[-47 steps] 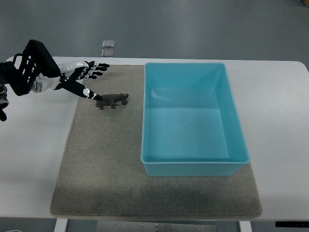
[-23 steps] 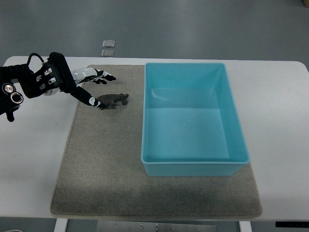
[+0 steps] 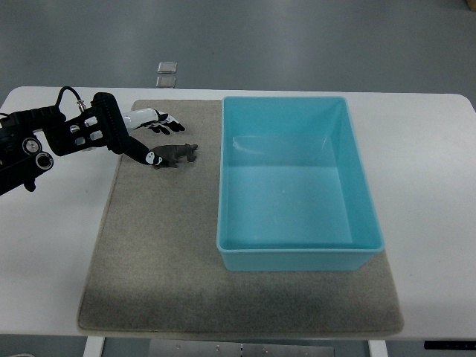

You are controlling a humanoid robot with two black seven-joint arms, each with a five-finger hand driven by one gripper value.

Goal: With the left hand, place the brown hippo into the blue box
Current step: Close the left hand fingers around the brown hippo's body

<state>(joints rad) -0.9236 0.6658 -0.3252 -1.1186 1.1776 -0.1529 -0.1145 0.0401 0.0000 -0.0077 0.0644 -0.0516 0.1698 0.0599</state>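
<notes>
A small brown hippo (image 3: 177,155) stands on the grey mat (image 3: 156,253), left of the blue box (image 3: 297,182). My left hand (image 3: 152,134) reaches in from the left edge. Its fingers are spread, with the thumb tip touching the hippo's rear end and the other fingertips (image 3: 169,128) just behind the hippo. The hand holds nothing. The blue box is empty and sits on the right part of the mat. The right arm does not show.
The mat lies on a white table (image 3: 431,186). A small clear square object (image 3: 167,67) lies on the floor beyond the table's far edge.
My left arm has moved right and rotated, bringing the hand closer over the hippo's rear. The hippo has not moved.
</notes>
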